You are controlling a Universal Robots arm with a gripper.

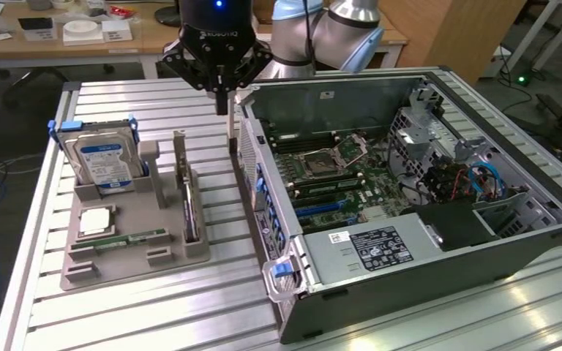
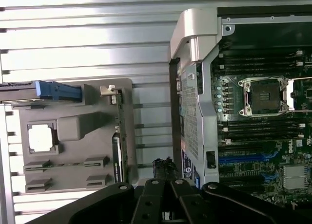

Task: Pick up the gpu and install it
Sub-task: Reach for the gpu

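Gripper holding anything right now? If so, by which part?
Nothing is held. The gripper is shut on air above the table, between the tray and the case; the gpu stands in its tray slot.

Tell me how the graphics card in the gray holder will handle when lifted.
Thin board, so the graphics card likely stays stiff and light. It stands on edge in a slot of the gray holder, so a sideways pull may tilt or jam it. Its bare circuitry probably is fragile.
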